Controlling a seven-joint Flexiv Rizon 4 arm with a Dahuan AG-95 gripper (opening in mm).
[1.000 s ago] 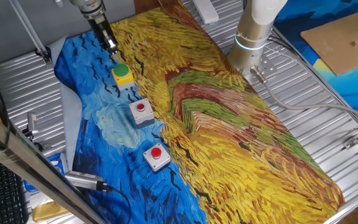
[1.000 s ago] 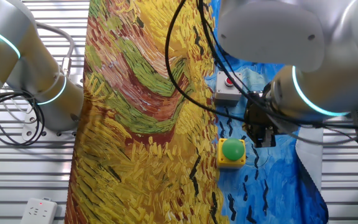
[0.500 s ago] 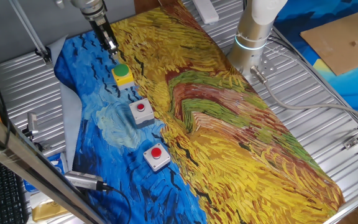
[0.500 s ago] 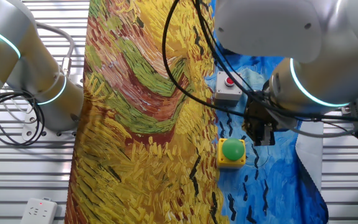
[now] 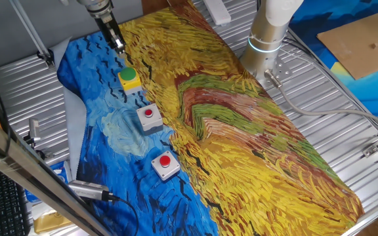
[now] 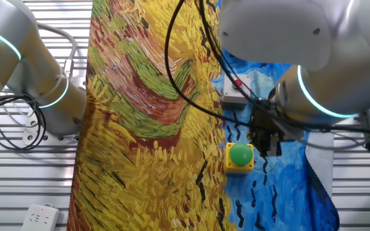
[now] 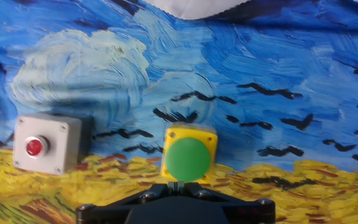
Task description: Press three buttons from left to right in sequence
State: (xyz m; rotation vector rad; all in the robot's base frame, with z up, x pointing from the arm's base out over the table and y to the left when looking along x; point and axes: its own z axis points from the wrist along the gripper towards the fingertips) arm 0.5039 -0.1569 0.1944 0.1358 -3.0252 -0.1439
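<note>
Hand view is centring the green button (image 7: 189, 158), likely pressed first; gripper (image 5: 118, 46) hovering above, opening unclear.

A painted cloth (image 5: 241, 131) of blue sky and yellow wheat covers the ribbed metal table (image 5: 346, 131).

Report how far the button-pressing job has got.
Done: nothing visibly; no button shows a sign of having been pressed. In hand: the gripper hangs above and just beyond the green button, apart from it; the hand view centres on that cap. Left: the green button, then the middle red button, then the near red button.
</note>
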